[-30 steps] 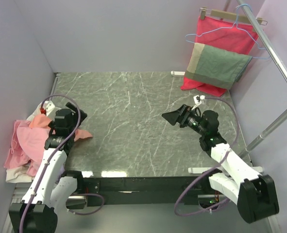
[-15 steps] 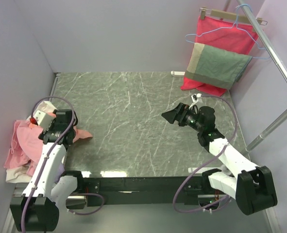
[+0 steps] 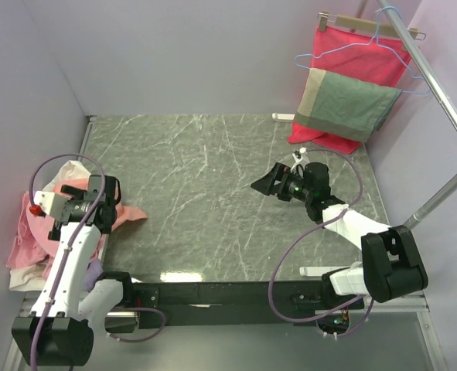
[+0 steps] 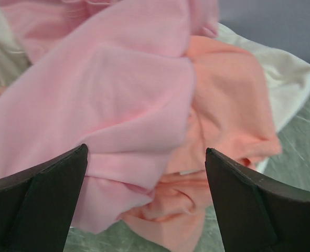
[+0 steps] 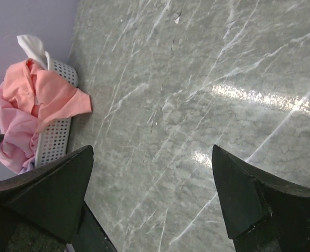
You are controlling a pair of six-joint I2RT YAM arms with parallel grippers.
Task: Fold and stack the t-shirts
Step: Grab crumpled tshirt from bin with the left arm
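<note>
I am keeping nothing pinched, both pincers spread.
My left gripper (image 4: 145, 152) is hanging over the crumpled light pink cotton t-shirt (image 4: 118, 89), my right gripper (image 5: 152, 149) over the grey marbled tabletop (image 5: 196, 68).

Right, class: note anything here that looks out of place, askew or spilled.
The t-shirts are a crumpled heap overflowing the basket at the left edge of the table; the salmon-orange shirt spills over its rim onto the marble. Nothing else odd.
</note>
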